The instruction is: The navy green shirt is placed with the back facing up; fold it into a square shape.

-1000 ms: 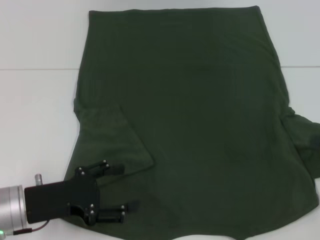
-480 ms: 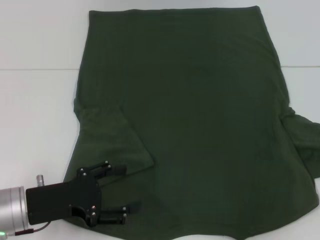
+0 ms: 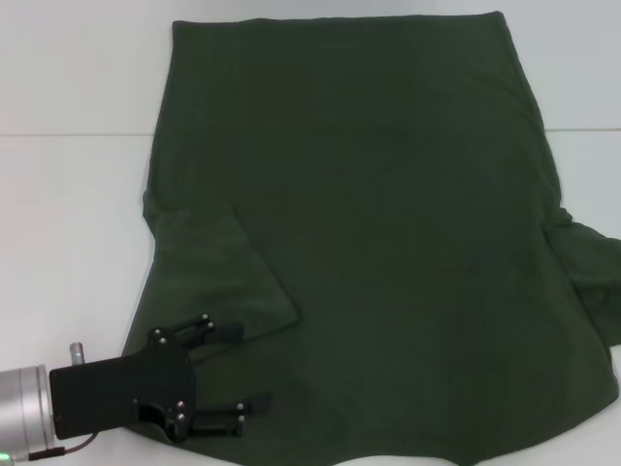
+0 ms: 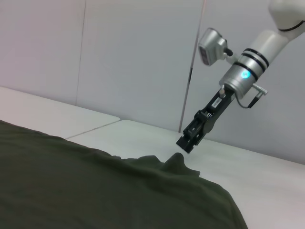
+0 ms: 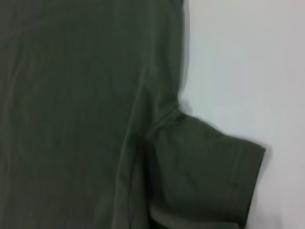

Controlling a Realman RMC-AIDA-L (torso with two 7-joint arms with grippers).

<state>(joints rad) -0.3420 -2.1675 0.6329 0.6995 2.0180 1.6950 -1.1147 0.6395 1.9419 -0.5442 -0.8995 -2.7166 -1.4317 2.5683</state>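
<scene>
Left sleeve folded in, the rest of the fold still to do.

The navy green shirt (image 3: pixel 369 233) lies back-up across the white surface (image 3: pixel 68 214), right sleeve still out. The left gripper (image 3: pixel 238 367), jaws wide and empty, sits at the near left shoulder, just where it was a second ago; the right gripper (image 4: pixel 183 142), jaws narrow, hangs above the right sleeve.

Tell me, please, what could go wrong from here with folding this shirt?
The left gripper is open over the navy green shirt beside the folded-in left sleeve; closing there might pinch several layers or undo that fold. The right sleeve lies spread out, so the square may come out lopsided.
</scene>
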